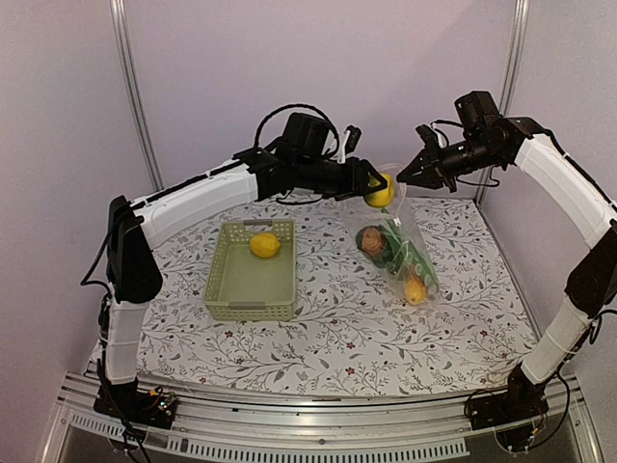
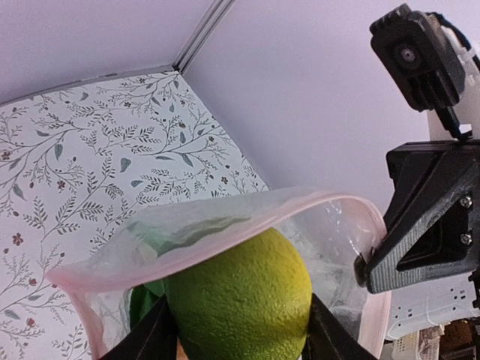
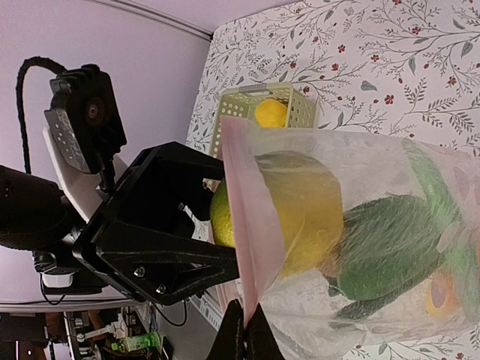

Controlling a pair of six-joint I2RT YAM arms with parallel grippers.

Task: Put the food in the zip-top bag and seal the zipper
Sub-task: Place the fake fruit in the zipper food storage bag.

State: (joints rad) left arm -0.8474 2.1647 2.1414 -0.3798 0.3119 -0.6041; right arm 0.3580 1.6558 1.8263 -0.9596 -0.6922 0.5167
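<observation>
The clear zip-top bag [image 1: 400, 246] is held up at the back of the table, mouth raised, with a reddish-brown round piece [image 1: 369, 241], green pieces and an orange-yellow piece [image 1: 415, 287] inside. My left gripper [image 1: 376, 183] is half open around a yellow lemon [image 1: 380, 193] [image 2: 244, 296] and holds it halfway through the bag's mouth, under the pinkish zipper strip [image 2: 225, 232]. My right gripper [image 1: 403, 177] [image 3: 245, 330] is shut on the zipper edge [image 3: 244, 225] and holds the mouth open. A second lemon [image 1: 265, 244] [image 3: 271, 112] lies in the green basket.
The pale green lattice basket [image 1: 253, 275] stands left of the bag on the floral tablecloth [image 1: 347, 328]. Purple walls and metal frame posts [image 1: 135, 87] close in the back and sides.
</observation>
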